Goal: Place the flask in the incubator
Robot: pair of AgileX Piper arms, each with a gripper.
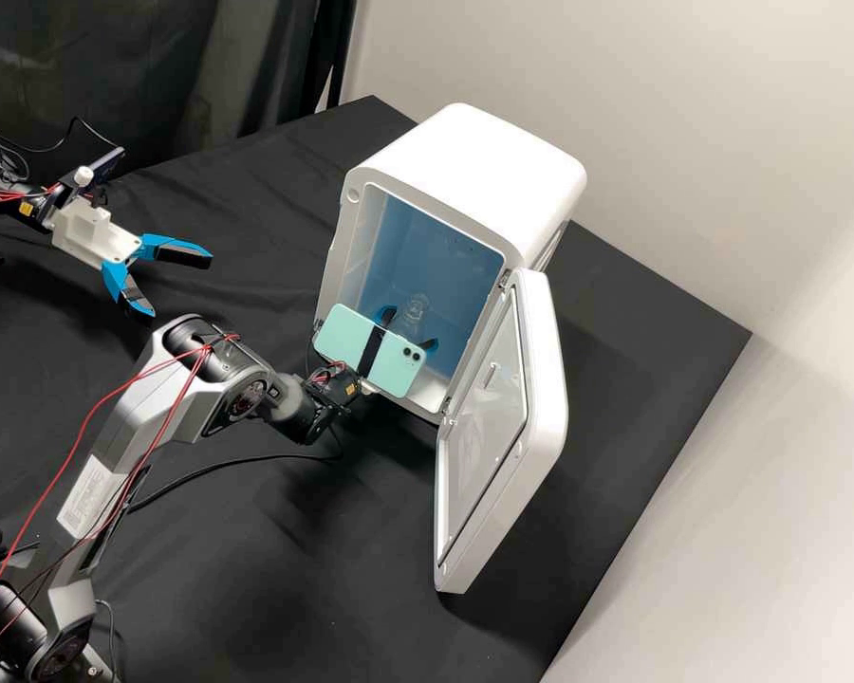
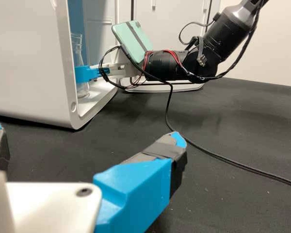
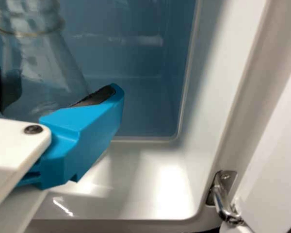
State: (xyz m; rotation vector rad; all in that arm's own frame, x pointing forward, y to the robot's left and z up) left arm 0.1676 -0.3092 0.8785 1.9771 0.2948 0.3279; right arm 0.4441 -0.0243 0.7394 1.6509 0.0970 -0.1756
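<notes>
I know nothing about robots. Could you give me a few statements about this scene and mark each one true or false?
1. The incubator has its door open. True.
2. The flask lies on the bench outside the incubator. False: it stands upright inside, held by the right gripper.
3. The left gripper holds something. False: it is open and empty, above the bench, apart from the incubator.
4. The incubator's inner walls are blue. True.
</notes>
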